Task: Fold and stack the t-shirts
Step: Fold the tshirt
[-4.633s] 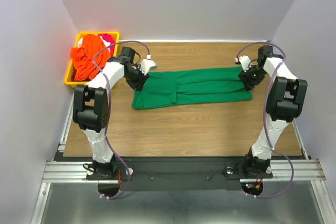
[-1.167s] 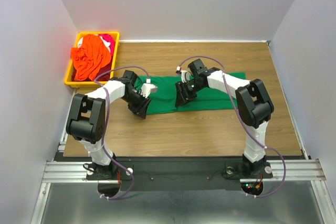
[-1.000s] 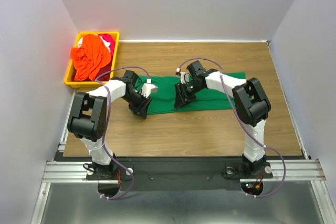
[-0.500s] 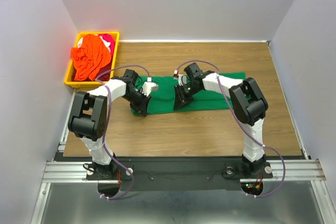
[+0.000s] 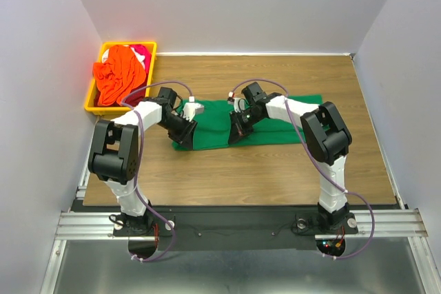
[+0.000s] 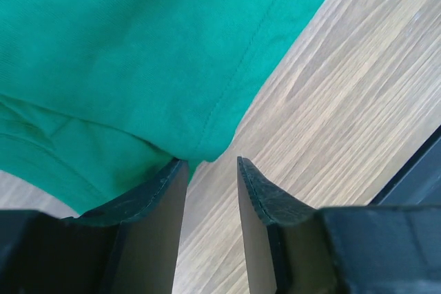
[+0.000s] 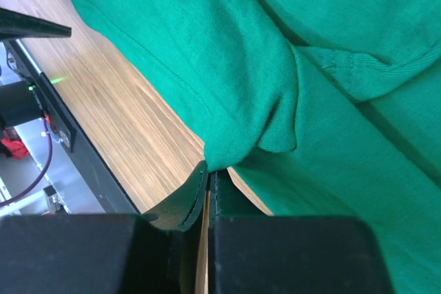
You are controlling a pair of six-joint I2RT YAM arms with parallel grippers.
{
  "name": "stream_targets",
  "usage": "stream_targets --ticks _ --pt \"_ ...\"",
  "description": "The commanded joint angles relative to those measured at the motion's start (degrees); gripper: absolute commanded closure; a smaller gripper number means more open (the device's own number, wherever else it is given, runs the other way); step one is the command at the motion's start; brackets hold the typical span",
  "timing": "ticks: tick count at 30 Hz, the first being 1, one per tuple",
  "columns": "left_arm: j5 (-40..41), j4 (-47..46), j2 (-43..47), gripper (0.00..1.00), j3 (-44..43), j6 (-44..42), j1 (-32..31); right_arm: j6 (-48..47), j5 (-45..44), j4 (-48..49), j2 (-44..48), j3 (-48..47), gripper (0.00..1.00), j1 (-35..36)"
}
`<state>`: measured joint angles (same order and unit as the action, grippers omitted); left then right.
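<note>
Green cloth t-shirt (image 5: 282, 129): our right end effector (image 7: 209, 170) now clamps its hem, left end effector (image 6: 211, 163) is closing; we're half-ready to fold.

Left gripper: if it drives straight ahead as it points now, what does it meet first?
The green t-shirt: its hemmed corner lies right ahead of the left gripper. Depth is unclear, but it looks near.

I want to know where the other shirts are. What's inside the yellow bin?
A crumpled orange shirt fills most of the bin, with a bit of a pink shirt showing at the back. The bin's floor, and anything under them, is covered.
</note>
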<state>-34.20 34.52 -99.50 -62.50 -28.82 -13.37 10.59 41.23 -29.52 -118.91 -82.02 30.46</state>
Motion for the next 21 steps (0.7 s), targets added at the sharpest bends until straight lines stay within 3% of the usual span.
stream_targets --ticks 1,5,11,21 --pt "-2.72 0.72 -0.60 0.58 -2.63 0.60 0.09 0.13 2.36 1.66 1.05 -2.71 0.99 0.30" --pt "-3.16 0.98 -1.31 0.79 -3.24 0.78 0.09 0.22 2.80 1.66 1.40 -2.71 0.99 0.30" --pt "-3.33 1.07 -0.34 1.00 -2.89 0.43 0.18 0.40 3.24 1.57 1.58 -3.15 0.99 0.30" --pt "-5.53 3.71 2.30 1.00 -9.03 0.43 2.73 0.92 3.50 1.48 1.41 -9.56 1.00 -3.12"
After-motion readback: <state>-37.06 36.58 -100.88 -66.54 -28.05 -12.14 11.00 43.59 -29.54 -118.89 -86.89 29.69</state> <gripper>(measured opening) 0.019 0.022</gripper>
